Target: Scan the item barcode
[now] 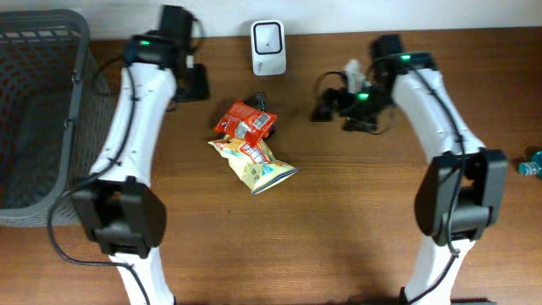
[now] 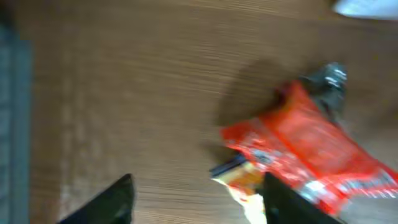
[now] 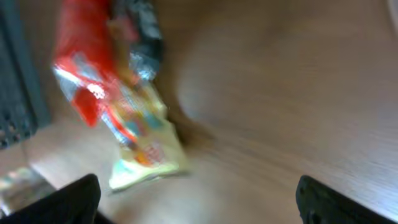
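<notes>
Worktop [image 1: 339,220] seen from above and from both wrists, no item yet in hand. The red packet [image 1: 244,124] lies mid-worktop toward the far edge, overlapping the yellow packet [image 1: 259,169] on its near side; a dark foil item [image 2: 328,81] touches the red packet's far end. The scanner [image 1: 268,47] stands at the middle of the far edge, just beyond the packets. A basket [image 1: 42,110] occupies the left edge.

The step in hand appears to be taking one packet for presentation. To do it well, the grip should close on a free edge of a single packet, so that its neighbour is not dragged along. The packet should then be lifted clear and the printed code turned flat toward the scanner's window, with the film kept taut. The red packet's barcode faces up, so the packet may need turning.

The left claw [image 2: 198,183] hangs near the far edge, left of the packets. Its jaws stand apart over bare wood and hold nothing, though one finger [image 2: 292,202] overlaps the red packet in its view without touching it. The right claw [image 3: 198,183] is spread wide and empty, right of the scanner.
</notes>
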You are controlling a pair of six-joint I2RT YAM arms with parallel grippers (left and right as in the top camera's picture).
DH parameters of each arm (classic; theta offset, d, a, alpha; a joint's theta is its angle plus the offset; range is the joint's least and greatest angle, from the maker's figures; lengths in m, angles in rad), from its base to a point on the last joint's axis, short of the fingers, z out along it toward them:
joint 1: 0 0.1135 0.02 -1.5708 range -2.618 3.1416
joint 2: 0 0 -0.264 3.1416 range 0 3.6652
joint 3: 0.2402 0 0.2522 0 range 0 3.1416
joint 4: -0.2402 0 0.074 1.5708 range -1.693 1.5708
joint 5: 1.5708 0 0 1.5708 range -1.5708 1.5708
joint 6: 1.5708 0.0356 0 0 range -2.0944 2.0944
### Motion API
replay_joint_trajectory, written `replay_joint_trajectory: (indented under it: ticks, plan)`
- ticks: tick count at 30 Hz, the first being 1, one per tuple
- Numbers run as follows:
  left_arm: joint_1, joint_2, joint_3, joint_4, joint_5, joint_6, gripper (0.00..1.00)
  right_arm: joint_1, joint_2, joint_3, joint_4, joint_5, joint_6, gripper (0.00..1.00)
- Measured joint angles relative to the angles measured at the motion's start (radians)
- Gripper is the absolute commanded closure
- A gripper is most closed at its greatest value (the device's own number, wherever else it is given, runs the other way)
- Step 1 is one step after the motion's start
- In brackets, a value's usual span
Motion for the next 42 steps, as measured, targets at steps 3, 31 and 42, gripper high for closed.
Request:
replay_joint_trajectory:
  ticks: [3,31,42]
  plan:
    - [0.022,0.042,-0.002,-0.012,0.0,-0.015,0.32,0.135,0.0,-0.006,0.183,-0.016,0.118,0.0]
    - [0.017,0.13,-0.018,-0.04,0.001,-0.026,0.12,0.08,0.039,0.115,0.204,0.106,0.321,0.96]
    - [0.017,0.13,-0.018,-0.032,0.001,-0.026,0.11,-0.09,-0.02,0.039,-0.249,0.317,0.149,0.96]
